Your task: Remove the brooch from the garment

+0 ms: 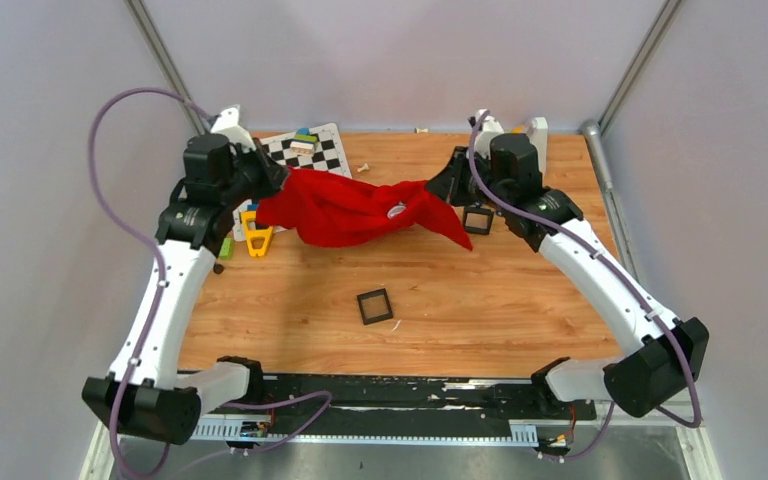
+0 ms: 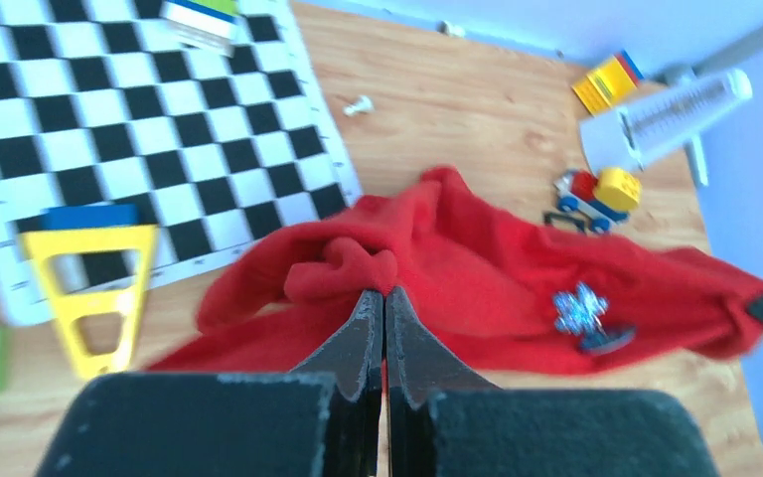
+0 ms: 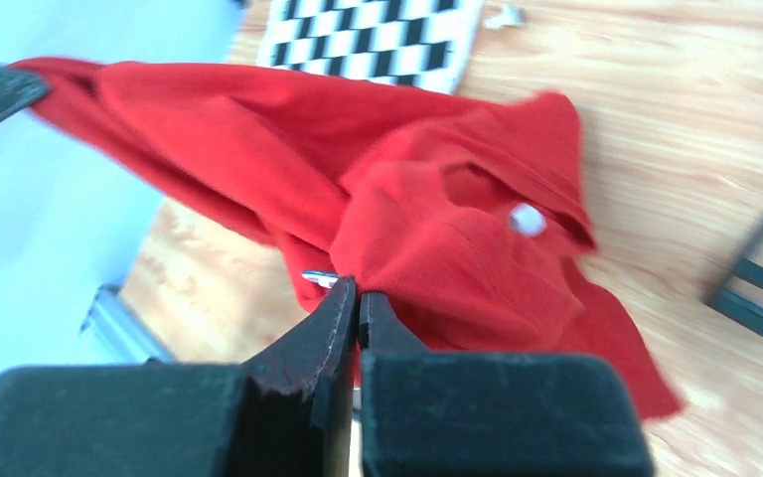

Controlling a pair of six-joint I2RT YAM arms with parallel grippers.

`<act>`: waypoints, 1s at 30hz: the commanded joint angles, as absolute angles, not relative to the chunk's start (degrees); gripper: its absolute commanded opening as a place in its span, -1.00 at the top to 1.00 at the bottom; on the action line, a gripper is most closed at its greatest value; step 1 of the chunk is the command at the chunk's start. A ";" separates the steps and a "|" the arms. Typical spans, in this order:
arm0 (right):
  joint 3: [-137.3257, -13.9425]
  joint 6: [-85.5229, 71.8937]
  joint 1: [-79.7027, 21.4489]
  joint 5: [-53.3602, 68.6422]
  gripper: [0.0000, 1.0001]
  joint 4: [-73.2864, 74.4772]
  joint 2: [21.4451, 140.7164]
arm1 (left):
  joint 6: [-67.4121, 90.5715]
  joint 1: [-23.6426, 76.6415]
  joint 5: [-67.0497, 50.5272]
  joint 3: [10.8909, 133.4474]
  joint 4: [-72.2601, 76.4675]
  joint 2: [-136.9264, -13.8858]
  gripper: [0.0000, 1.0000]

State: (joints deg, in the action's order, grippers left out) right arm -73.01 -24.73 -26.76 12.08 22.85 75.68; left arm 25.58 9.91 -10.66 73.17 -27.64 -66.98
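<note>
1. The left tool [image 2: 384,295] has its jaws pressed together on a bunched fold of the garment [image 1: 350,212], at the garment's left end.
2. The right tool [image 3: 358,286] is likewise closed tight, pinching a fold at the garment's right end.
3. The garment hangs between the two tools over the far half of the surface [image 1: 480,300], just beside the checkerboard [image 2: 109,129]. Its middle sags, and I cannot tell whether it touches the surface there.
4. The brooch [image 2: 580,310] is a small glittering silver-blue piece, roughly snowflake-shaped. It sits on the upward face of the cloth, toward the right tool's end and well apart from the left tool's fingertips.
5. Done so far, as I judge it: the garment is gripped at both ends and spread so that the brooch faces up and is exposed.
6. Not yet done: the brooch is on the cloth, and neither tool touches it. The removal itself has not begun.
7. Remaining work, as I judge it: both tools are occupied with cloth, so one must let go and move to the brooch while the other anchors the garment.
8. The brooch's fastening is not visible, so I cannot say how it detaches.
</note>
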 commanded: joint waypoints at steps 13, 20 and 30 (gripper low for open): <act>-82.87 -29.14 -31.12 18.11 1.00 25.18 88.79 | 24.94 1.46 11.82 76.04 -43.89 -63.51 1.00; -77.53 -27.99 -26.55 23.04 1.00 23.77 93.89 | 32.76 1.49 8.60 60.61 -34.07 -61.44 1.00; -65.33 -25.57 -26.72 40.31 1.00 9.48 86.59 | 29.40 14.91 10.54 50.23 -25.50 -57.54 -0.81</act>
